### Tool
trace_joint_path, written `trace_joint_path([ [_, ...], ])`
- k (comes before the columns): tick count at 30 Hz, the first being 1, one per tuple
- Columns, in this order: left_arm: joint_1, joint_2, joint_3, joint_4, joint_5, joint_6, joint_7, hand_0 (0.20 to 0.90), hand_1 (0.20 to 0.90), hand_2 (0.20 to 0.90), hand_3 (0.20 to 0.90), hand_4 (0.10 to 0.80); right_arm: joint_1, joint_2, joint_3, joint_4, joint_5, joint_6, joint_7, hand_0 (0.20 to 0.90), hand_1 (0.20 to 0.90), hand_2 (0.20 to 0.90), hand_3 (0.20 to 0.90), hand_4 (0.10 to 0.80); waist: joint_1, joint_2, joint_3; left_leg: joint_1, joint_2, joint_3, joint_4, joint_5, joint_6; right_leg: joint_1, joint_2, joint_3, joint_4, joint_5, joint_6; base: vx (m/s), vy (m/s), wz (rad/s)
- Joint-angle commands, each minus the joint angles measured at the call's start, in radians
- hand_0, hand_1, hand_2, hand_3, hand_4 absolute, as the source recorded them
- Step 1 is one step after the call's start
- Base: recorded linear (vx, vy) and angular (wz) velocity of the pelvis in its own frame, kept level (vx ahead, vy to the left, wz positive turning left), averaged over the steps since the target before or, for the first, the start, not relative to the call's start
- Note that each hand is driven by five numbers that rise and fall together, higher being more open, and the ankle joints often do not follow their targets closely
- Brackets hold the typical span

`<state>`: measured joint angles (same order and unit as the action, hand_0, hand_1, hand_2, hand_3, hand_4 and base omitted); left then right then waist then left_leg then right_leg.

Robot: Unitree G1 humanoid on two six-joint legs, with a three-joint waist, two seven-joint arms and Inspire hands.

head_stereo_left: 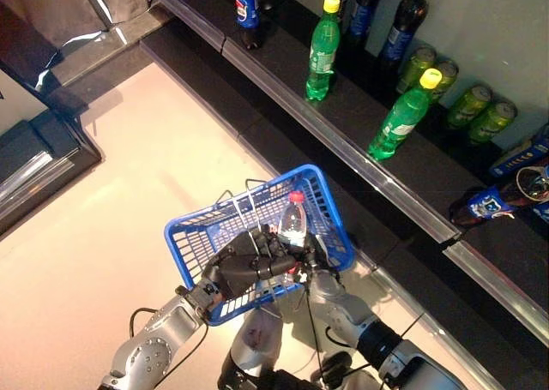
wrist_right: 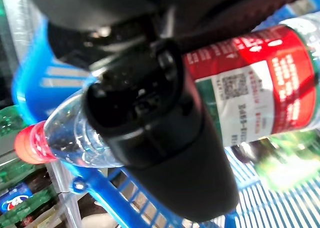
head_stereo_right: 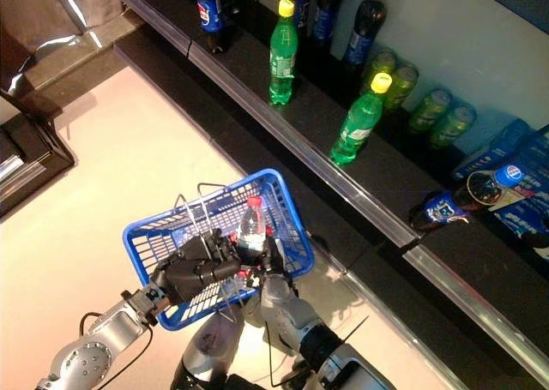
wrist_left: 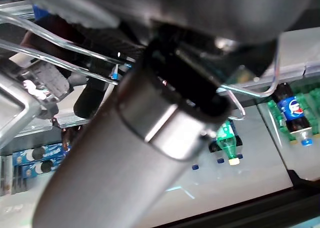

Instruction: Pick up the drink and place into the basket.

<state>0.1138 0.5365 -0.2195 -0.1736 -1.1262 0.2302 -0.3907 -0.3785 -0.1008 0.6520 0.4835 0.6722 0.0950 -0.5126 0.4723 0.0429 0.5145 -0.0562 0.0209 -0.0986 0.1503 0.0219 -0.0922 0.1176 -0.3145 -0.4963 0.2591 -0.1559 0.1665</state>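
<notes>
The drink is a clear water bottle (head_stereo_left: 292,223) with a red cap and red label. My right hand (head_stereo_left: 312,255) is shut on its middle and holds it upright over the near right part of the blue basket (head_stereo_left: 330,210). In the right wrist view my thumb (wrist_right: 165,153) lies curled across the bottle (wrist_right: 250,87), with the basket's blue rim (wrist_right: 30,87) behind it. My left hand (head_stereo_left: 240,270) is shut on the basket's thin wire handles (head_stereo_left: 249,203) and holds the basket raised in front, touching my right hand.
A dark shelf with a silver front rail (head_stereo_left: 343,150) runs along the right. It holds green bottles (head_stereo_left: 322,51), cola bottles (head_stereo_left: 246,9) and green cans (head_stereo_left: 480,111). A dark cabinet (head_stereo_left: 34,159) stands at the left.
</notes>
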Motion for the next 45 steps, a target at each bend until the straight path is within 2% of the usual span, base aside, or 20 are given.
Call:
trace_joint_path([
  [1,-0.137,-0.109,-0.011,-0.426,-0.128,-0.158,-0.323,0.3,0.3,0.3,0.2,0.1,-0.035,0.123,0.049,-0.044,0.035,-0.149,0.056,0.3,0.3,0.3,0.2,0.1,-0.002,0.002,-0.231,-0.1,-0.065,-0.027,0.116,-0.022,-0.002,0.065,0.097,-0.043,-0.111,0.08,-0.067,0.074,-0.052,0.02],
  [6,-0.145,-0.091,-0.004,-0.45,-0.156,-0.12,-0.42,0.3,0.3,0.3,0.2,0.1,-0.045,0.13,0.018,-0.006,0.155,-0.172,0.08,0.3,0.3,0.3,0.2,0.1,0.012,-0.002,-0.226,-0.101,-0.066,-0.025,0.121,-0.027,-0.001,0.065,0.095,-0.056,-0.101,0.077,-0.064,0.056,-0.018,0.07],
  [10,-0.17,-0.056,-0.016,-0.48,-0.176,-0.141,-0.484,0.3,0.3,0.3,0.2,0.1,-0.048,0.135,-0.006,0.026,0.263,-0.188,0.115,0.3,0.3,0.3,0.2,0.1,0.012,-0.009,-0.223,-0.101,-0.065,-0.019,0.127,-0.032,0.002,0.062,0.095,-0.057,-0.091,0.075,-0.064,0.046,-0.007,0.05],
  [17,-0.202,-0.024,-0.016,-0.509,-0.222,-0.124,-0.486,0.3,0.3,0.3,0.2,0.1,-0.029,0.133,-0.053,0.063,0.409,-0.208,0.161,0.3,0.3,0.3,0.2,0.1,0.009,-0.019,-0.234,-0.095,-0.059,-0.01,0.136,-0.042,0.006,0.063,0.095,-0.056,-0.076,0.07,-0.062,0.076,-0.007,0.01],
  [24,-0.215,0.005,-0.02,-0.522,-0.214,-0.082,-0.551,0.3,0.3,0.3,0.2,0.1,-0.049,0.122,-0.113,0.102,0.587,-0.218,0.216,0.3,0.3,0.3,0.2,0.1,0.01,-0.026,-0.237,-0.092,-0.055,-0.006,0.143,-0.048,0.009,0.061,0.094,-0.06,-0.061,0.069,-0.063,0.058,-0.012,0.03],
  [26,-0.219,0.01,-0.025,-0.527,-0.223,-0.066,-0.557,0.3,0.3,0.3,0.2,0.1,-0.048,0.117,-0.129,0.108,0.629,-0.213,0.234,0.3,0.3,0.3,0.2,0.1,0.007,-0.022,-0.241,-0.097,-0.057,0.0,0.137,-0.024,0.017,0.054,0.091,-0.072,-0.062,0.088,-0.07,0.017,0.05,0.07],
  [33,-0.21,0.016,-0.029,-0.525,-0.259,-0.056,-0.534,0.3,0.3,0.3,0.2,0.1,-0.039,0.106,-0.158,0.112,0.716,-0.179,0.254,0.3,0.3,0.3,0.2,0.1,-0.001,-0.017,-0.251,-0.085,-0.056,0.003,0.132,-0.024,0.021,0.048,0.088,-0.068,-0.056,0.09,-0.069,0.035,0.021,0.02],
  [34,-0.209,0.015,-0.029,-0.525,-0.259,-0.055,-0.533,0.3,0.3,0.3,0.2,0.1,-0.04,0.104,-0.161,0.114,0.718,-0.178,0.253,0.481,0.481,0.481,0.411,0.311,-0.001,-0.017,-0.251,-0.085,-0.056,0.003,0.132,-0.025,0.021,0.048,0.088,-0.069,-0.055,0.09,-0.069,0.0,0.0,0.0],
  [35,-0.206,0.019,-0.026,-0.526,-0.265,-0.059,-0.533,0.3,0.3,0.3,0.2,0.1,-0.044,0.098,-0.17,0.118,0.72,-0.173,0.246,0.9,0.9,0.9,0.9,0.8,-0.001,-0.016,-0.25,-0.084,-0.056,0.003,0.132,-0.026,0.022,0.045,0.086,-0.07,-0.052,0.09,-0.069,0.0,0.0,0.0],
  [45,-0.177,0.03,0.005,-0.534,-0.286,-0.052,-0.547,0.3,0.3,0.3,0.2,0.1,-0.033,0.074,-0.202,0.087,0.702,-0.186,0.274,0.9,0.9,0.9,0.9,0.8,0.004,-0.021,-0.235,-0.085,-0.056,0.003,0.13,-0.026,0.026,0.038,0.081,-0.079,-0.041,0.091,-0.066,0.0,0.0,0.0],
])
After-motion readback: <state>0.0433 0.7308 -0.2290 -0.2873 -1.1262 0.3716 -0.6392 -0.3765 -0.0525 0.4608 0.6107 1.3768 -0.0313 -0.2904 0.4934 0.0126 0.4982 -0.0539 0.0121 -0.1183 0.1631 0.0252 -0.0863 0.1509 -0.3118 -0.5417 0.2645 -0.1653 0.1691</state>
